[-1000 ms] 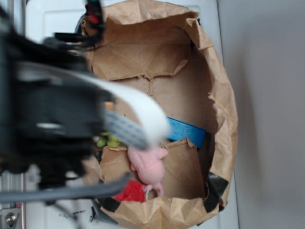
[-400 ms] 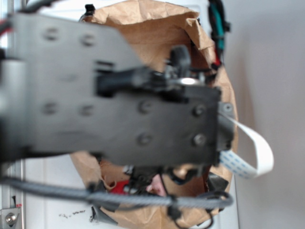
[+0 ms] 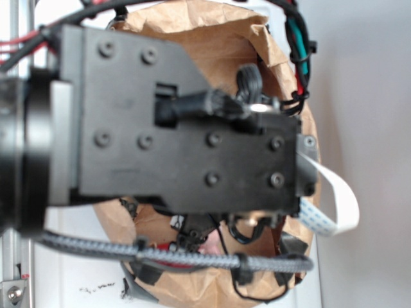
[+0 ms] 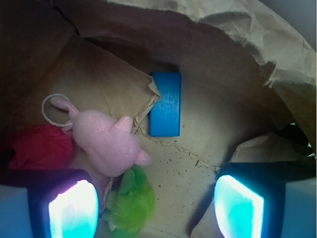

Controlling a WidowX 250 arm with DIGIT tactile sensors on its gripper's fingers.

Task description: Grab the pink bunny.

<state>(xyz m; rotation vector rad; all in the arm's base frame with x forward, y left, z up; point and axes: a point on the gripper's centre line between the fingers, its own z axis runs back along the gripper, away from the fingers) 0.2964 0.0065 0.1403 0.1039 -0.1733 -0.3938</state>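
Brown paper bag (image 4: pixel 257 44) fills the wrist view, and the pink bunny (image 4: pixel 106 141) lies on its floor at left. It's touching the red fabric lump (image 4: pixel 37 146) and the green plush (image 4: pixel 131 201), with a blue block (image 4: pixel 165 104) close by. The pincer (image 4: pixel 153 208) is wide open, its left finger (image 4: pixel 72 208) still well above the bunny. Outside view is mostly the arm (image 3: pixel 180 135).

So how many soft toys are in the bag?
3. The pink bunny sits at left, the green plush just below it, the red lump to its left. More may hide under folds.
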